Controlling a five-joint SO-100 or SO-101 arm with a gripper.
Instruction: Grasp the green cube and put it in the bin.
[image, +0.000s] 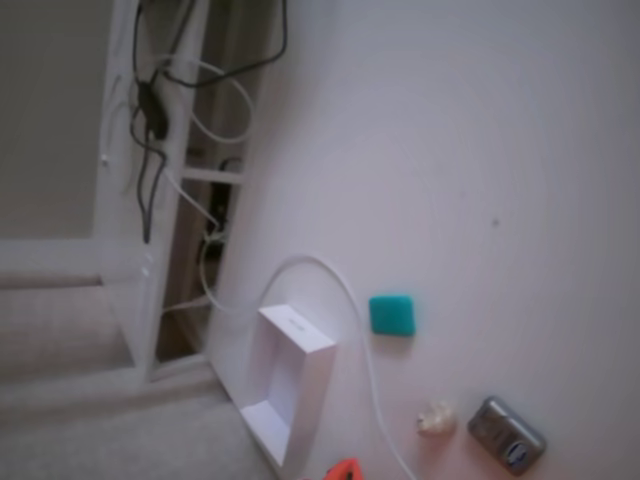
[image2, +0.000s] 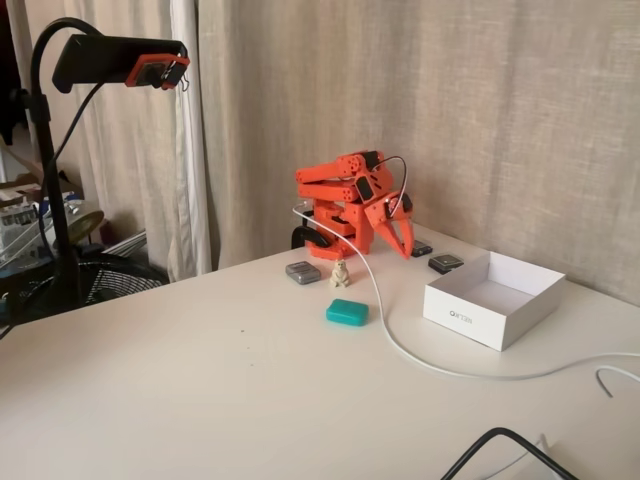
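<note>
Two fixed views are what I have to work from. Going left to right in the side-on one, I see a camera on a black gooseneck stand (image2: 118, 60) at the table's far left edge, then bare white table (image2: 200, 380), then the grey metallic gadget (image2: 303, 273) and the small cream lump (image2: 341, 274) sitting close in front of my orange arm (image2: 345, 200). The green cube (image2: 347, 312) lies flat on the table, just nearer the camera than the lump and apart from everything. The arm is folded back on its base, its gripper (image2: 402, 240) pointing down above the table, holding nothing; the fingers are closed together. A white cable (image2: 400, 345) runs from the arm past the cube's right side. Further right stands the bin (image2: 478, 322), open-topped and empty, well apart from the cube.

In the other fixed view, the bin (image: 318, 385) comes first, the cable (image: 365, 350) curves between it and the cube (image: 392, 314), and the lump (image: 436, 418) and gadget (image: 506, 434) lie lower right. An orange tip of the arm (image: 344, 469) pokes in at the bottom edge.
</note>
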